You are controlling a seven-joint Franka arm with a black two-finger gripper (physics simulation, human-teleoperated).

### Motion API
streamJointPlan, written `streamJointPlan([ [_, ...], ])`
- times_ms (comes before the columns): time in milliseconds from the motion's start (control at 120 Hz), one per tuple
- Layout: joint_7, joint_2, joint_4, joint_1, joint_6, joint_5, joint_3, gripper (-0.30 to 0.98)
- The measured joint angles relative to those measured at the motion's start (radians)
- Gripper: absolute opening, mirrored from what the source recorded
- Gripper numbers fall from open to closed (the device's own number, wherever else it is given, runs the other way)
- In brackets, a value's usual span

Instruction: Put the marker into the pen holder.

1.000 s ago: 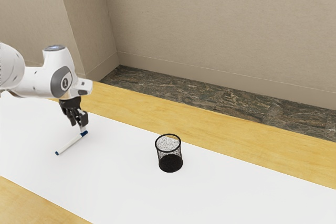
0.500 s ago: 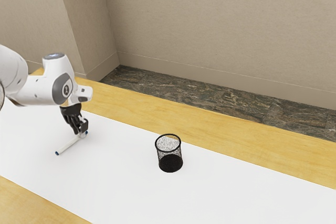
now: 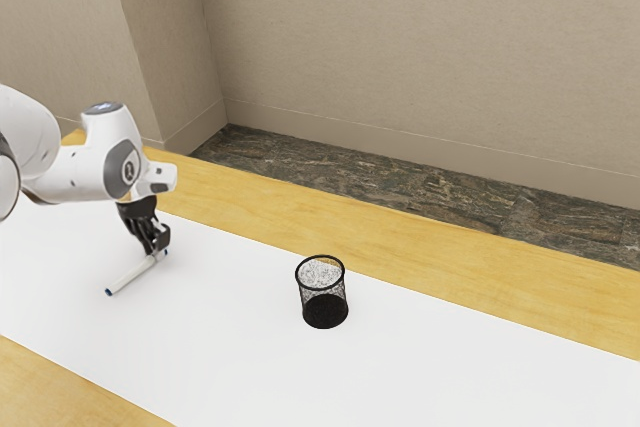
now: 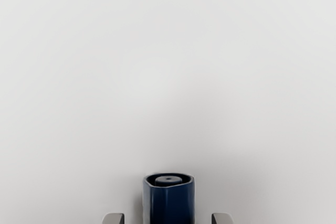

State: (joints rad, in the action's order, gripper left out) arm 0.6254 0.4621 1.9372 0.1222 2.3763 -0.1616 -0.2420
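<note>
The white marker [image 3: 130,277] lies on the white table covering, toward the exterior view's left. Down at its blue-capped end is my gripper [image 3: 158,251], which hides part of that end. From my hand, the dark blue cap [image 4: 172,206] appears between the two fingertips of my gripper [image 4: 168,219]. They stand apart, with a gap on either side of the cap, so the gripper is open. A black mesh pen holder [image 3: 325,311] stands upright, well apart from the marker, near the exterior view's middle.
The white covering [image 3: 440,367] runs along the wooden table [image 3: 480,272], whose bare wood shows on both sides of it. Beyond the table's far edge are a dark stone floor [image 3: 400,187] and a beige wall [image 3: 420,47].
Over the last second my hand has come down onto the marker's capped end, mostly in the first half-second. The marker and the pen holder have not visibly moved.
</note>
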Motion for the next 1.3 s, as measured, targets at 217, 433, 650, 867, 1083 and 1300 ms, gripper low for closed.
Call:
streamJointPlan([
  [217,0.005,0.006,-0.001,0.001,0.001,-0.022,0.001,0.00],
  [433,0.008,-0.116,0.010,-0.008,-0.046,-0.010,0.022,-0.08],
  [650,0.038,-0.310,-0.037,-0.145,-0.148,0.002,0.111,-0.10],
  [867,0.066,-0.249,-0.184,-0.176,-0.183,0.001,0.251,-0.10],
  [1083,0.086,-0.209,-0.228,-0.287,-0.195,-0.008,0.288,-0.10],
  [1300,0.102,-0.110,-0.277,-0.364,-0.197,-0.043,0.290,-0.10],
])
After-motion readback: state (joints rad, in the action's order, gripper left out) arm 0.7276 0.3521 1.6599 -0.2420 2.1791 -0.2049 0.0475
